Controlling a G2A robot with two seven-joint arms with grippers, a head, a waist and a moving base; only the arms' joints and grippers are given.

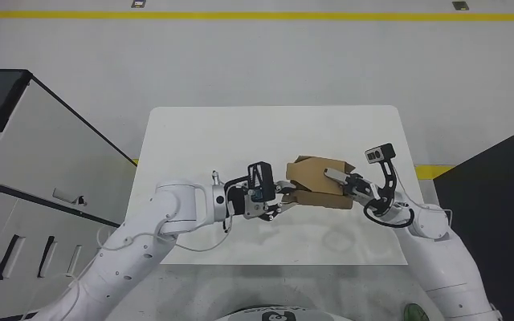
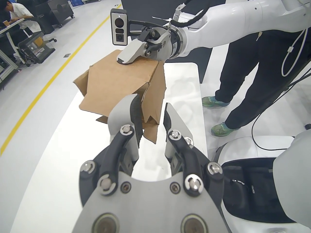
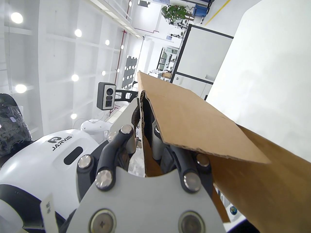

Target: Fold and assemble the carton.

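Observation:
A brown carton (image 1: 309,172), partly folded with loose flaps, is held in the air above the white table (image 1: 241,136), right of its middle. My right gripper (image 1: 333,175) comes in from the right and is shut on the carton's upper panel edge. In the right wrist view the cardboard wall (image 3: 189,122) runs between the jaws of that gripper (image 3: 143,112). My left gripper (image 1: 283,201) is at the carton's left lower corner. It stands open (image 2: 151,105), its fingertips on either side of a ragged lower flap of the carton (image 2: 116,83), without squeezing it. The right gripper (image 2: 125,60) grips the carton's panel, one finger outside and one inside.
A black-framed cabinet (image 1: 48,144) stands off the table's left side. A dark surface (image 1: 482,184) lies beyond the right edge. The table's far half and near left part are bare white surface.

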